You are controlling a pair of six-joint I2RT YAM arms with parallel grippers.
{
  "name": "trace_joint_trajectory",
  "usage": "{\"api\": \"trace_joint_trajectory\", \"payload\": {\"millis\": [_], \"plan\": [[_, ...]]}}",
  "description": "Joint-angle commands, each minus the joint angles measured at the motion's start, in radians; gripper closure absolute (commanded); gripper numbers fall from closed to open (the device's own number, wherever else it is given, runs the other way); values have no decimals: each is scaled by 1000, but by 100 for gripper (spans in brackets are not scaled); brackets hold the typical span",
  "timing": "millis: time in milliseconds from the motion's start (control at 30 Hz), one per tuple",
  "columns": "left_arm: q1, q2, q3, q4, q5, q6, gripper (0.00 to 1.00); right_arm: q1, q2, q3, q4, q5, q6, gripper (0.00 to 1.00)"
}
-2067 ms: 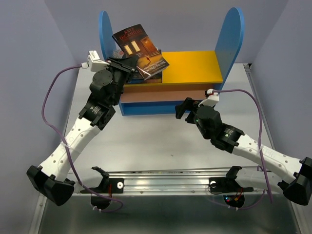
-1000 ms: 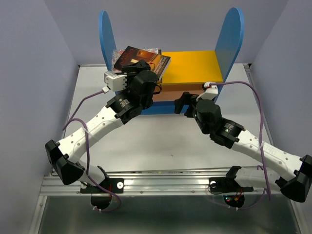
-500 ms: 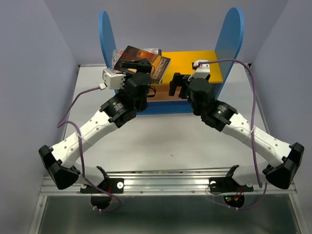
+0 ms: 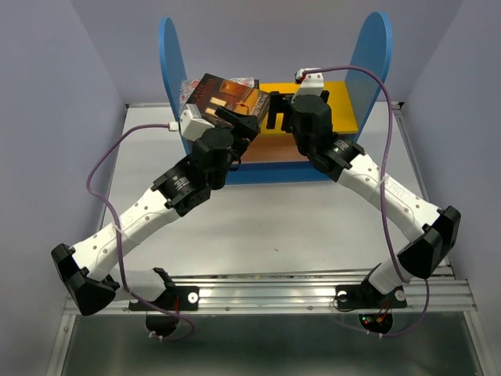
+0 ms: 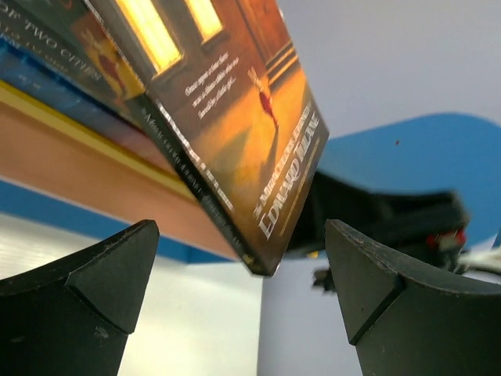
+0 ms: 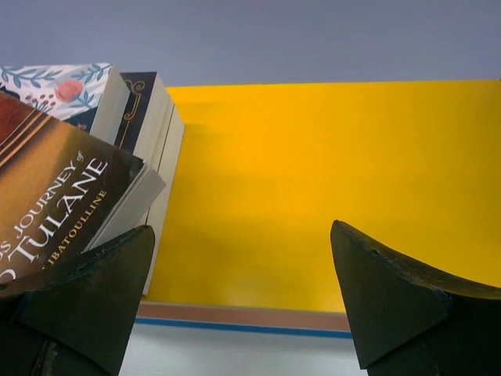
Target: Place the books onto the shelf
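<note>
**Squaring the top book on the stack**

Both arms reach to the shelf [image 4: 374, 55] at the far edge of the tabletop [image 4: 274, 211]. The left gripper [image 4: 236, 119] and right gripper [image 4: 275, 111] each stand wide open and hold nothing.

The stack of books [image 6: 149, 117] lies flat at the left end of the yellow top board [image 4: 344, 98]. The Edward Tulane paperback [image 4: 231, 94] lies askew on top, one corner jutting past the board's front edge.

The left gripper sits just below and in front of that corner. The right gripper is just beside the stack, over bare yellow board.

The step in hand looks like straightening. To do it well, lay one finger flat against the jutting edge and nudge it slowly toward the rear. Brace the stack's right side with the other gripper, so the thin book turns into line rather than sliding off the front.
</note>
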Motion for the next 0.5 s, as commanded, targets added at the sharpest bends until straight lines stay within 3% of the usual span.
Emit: {"api": "trace_joint_trajectory", "payload": {"millis": [0, 467], "plan": [[-3, -91, -63, 43, 79, 95, 1, -25, 26, 100, 22, -29, -66, 0], [-3, -188, -112, 57, 117, 192, 1, -56, 216, 326, 23, -168, -143, 0]]}}
